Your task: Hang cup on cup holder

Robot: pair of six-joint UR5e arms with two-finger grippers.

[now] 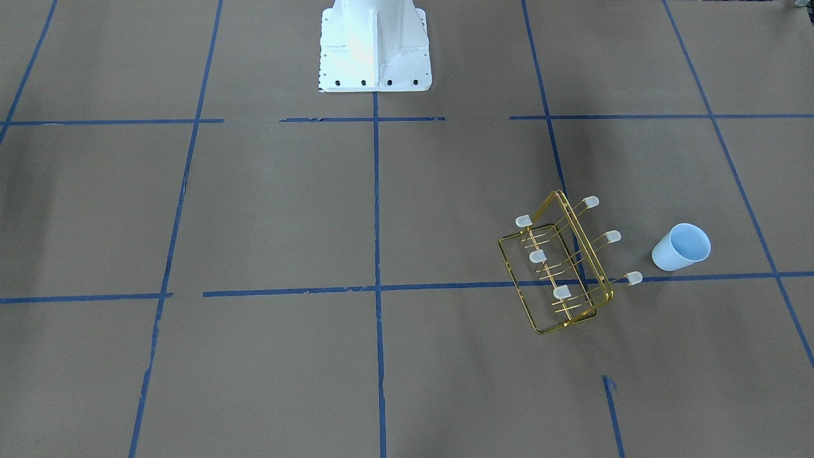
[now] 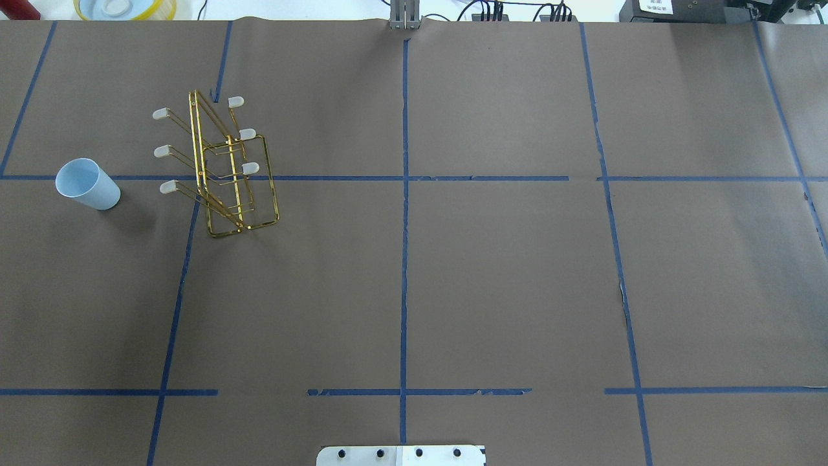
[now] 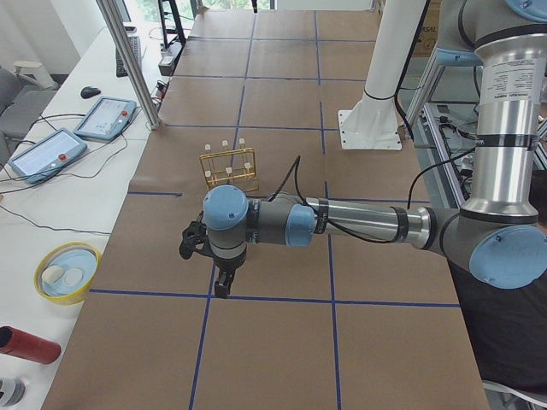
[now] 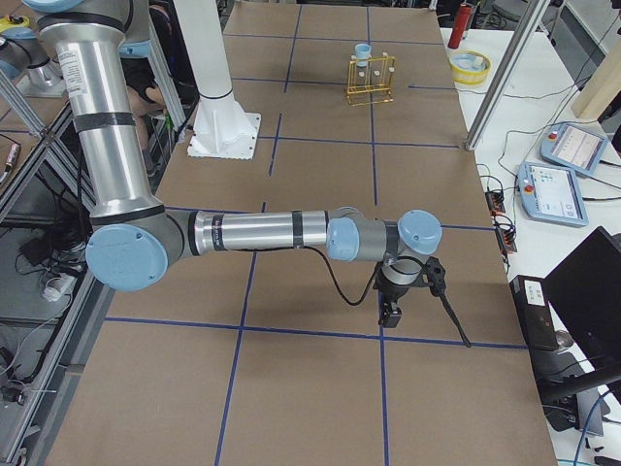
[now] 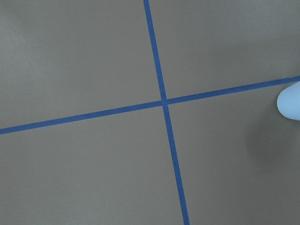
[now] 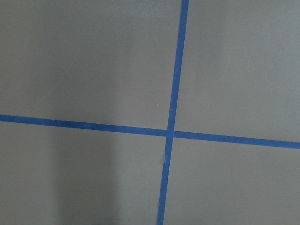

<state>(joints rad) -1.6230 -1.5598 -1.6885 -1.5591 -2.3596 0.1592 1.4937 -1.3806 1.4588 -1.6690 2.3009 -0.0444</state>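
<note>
The cup [image 2: 87, 184] is a small pale blue tumbler standing mouth up on the brown table, in the left half of the overhead view. A short gap to its right stands the cup holder [image 2: 226, 168], a gold wire rack with white-capped prongs. The front-facing view shows the cup [image 1: 682, 247] just right of the cup holder [image 1: 559, 267]. A sliver of the cup [image 5: 289, 101] shows at the left wrist view's right edge. My left gripper [image 3: 220, 286] hangs over the table, nearer the camera than the cup holder [image 3: 229, 166]. My right gripper [image 4: 391, 313] hovers far from the cup [image 4: 363, 50]. I cannot tell whether either gripper is open or shut.
The white robot base [image 1: 375, 44] stands at the table's middle edge. A yellow-rimmed bowl [image 3: 64, 273], a red cylinder [image 3: 26, 343] and control tablets [image 3: 43, 154] lie on the side bench. A metal post [image 3: 128, 60] rises at the table's far edge. Blue tape lines grid the brown paper.
</note>
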